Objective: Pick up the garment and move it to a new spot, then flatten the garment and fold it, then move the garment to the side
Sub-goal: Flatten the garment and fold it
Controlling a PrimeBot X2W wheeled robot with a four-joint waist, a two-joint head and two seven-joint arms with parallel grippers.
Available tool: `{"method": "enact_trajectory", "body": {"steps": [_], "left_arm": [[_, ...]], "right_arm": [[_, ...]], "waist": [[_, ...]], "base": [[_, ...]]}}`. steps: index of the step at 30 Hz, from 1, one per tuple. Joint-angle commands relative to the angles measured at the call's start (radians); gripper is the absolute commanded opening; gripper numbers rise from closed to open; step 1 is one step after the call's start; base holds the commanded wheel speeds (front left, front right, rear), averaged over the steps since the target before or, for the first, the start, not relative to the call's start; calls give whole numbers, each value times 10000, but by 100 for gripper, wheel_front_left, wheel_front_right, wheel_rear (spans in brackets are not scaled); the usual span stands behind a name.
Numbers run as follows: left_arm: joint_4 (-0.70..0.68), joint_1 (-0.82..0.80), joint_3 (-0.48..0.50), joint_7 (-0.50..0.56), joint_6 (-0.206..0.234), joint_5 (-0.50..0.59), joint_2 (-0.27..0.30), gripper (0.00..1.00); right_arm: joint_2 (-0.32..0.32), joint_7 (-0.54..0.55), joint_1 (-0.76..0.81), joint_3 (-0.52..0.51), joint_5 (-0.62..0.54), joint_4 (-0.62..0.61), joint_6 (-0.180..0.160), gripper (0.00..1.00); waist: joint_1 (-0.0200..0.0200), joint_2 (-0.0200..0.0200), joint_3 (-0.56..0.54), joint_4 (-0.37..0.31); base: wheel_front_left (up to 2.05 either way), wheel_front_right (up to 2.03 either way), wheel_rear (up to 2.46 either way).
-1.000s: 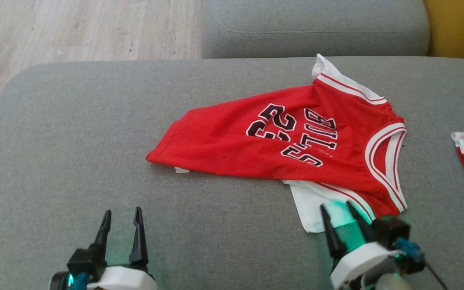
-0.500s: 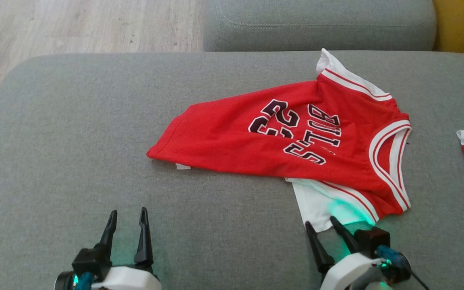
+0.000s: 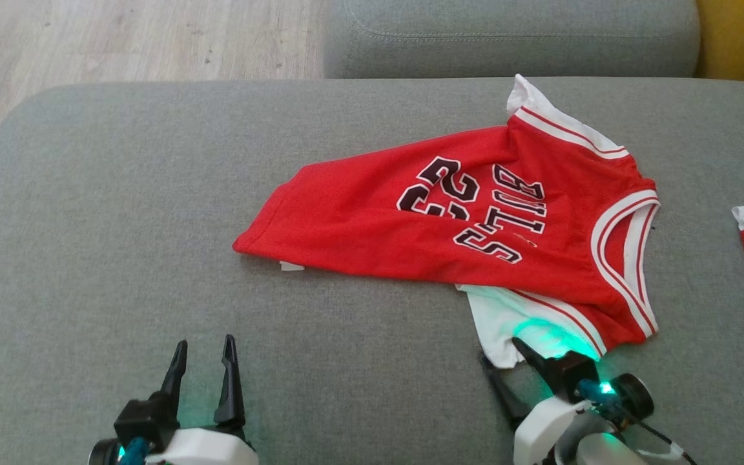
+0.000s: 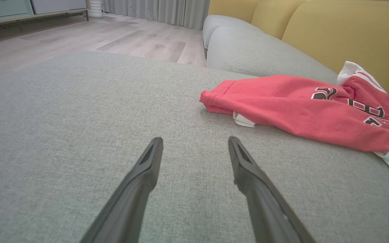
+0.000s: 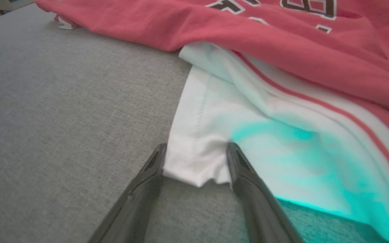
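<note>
**A:** What's new with the right gripper [image 5: 196, 148]?

**B:** It has dropped low. Its wide-spread fingers now straddle the white sleeve corner [image 5: 198, 162] of the red jersey [image 3: 449, 219], without pinching it yet.

**A:** So a grab comes next, I'd judge. Has the jersey moved?

**B:** No. It lies on the cushion's [image 3: 120, 226] right half, toward the back edge. The left gripper [image 3: 205, 342] waits wide open by the front edge.

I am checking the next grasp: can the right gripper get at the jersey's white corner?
Probably yes: the right gripper is open, and the jersey's white corner lies between its fingers.
</note>
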Motion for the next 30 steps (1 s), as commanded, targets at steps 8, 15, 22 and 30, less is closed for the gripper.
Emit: {"method": "enact_trajectory", "body": {"steps": [8, 15, 22, 30], "left_arm": [[-243, -404, 336, -53, 64, -191, 24, 100], [-139, -685, 793, -53, 42, -502, 24, 100], [455, -1107, 1199, -53, -161, -892, 24, 100], [1247, -1419, 300, -53, -916, -1614, 24, 100]], "right_arm": [[-491, 284, 545, -372, -48, 32, 65, 0], [-1974, 284, 1574, -1243, 171, -3116, 65, 0], [-2913, 284, 2259, -2950, 414, -5623, 65, 0], [-3142, 284, 2132, -3490, 541, -6333, 65, 0]], "waist": [[1, -1, -105, -270], [1, -1, -104, -997], [1, -1, 35, -1743], [1, -1, 416, -2139]], "base": [[0, 0, 0], [0, 0, 0], [0, 0, 0], [0, 0, 0]]}}
